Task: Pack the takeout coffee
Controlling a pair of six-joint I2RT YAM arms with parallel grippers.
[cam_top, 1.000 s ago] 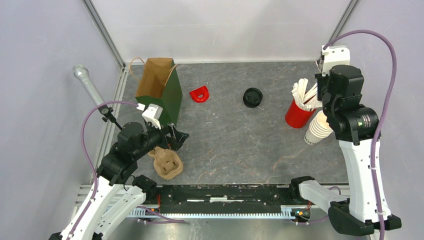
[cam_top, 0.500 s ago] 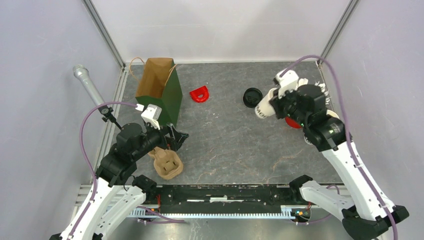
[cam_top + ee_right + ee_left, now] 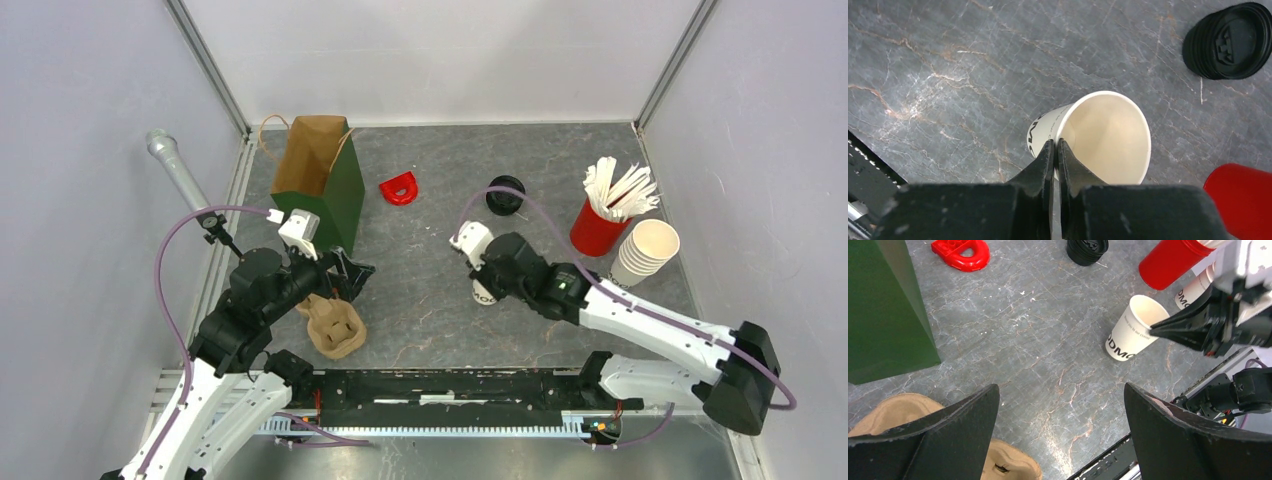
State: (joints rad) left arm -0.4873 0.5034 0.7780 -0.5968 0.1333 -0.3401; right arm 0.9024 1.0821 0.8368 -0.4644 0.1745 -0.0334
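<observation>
One cup (image 3: 1113, 135) stands upright, mouth up, rim pinched by right gripper (image 3: 1054, 145).

There is one open paper cup (image 3: 1110, 135), one stack of cream cups (image 3: 643, 252), one stack of black lids (image 3: 505, 195), one red cup of sticks (image 3: 598, 230), one green bag (image 3: 322, 185), one pulp carrier (image 3: 333, 328) and one red piece (image 3: 399, 188).

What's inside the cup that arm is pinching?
Nothing visible: the cup shows bare tan walls, no lid. The right gripper pinches its rim, hiding a sliver.

Lab cell: aluminium frame (image 3: 205, 65), plain walls (image 3: 430, 50)
</observation>
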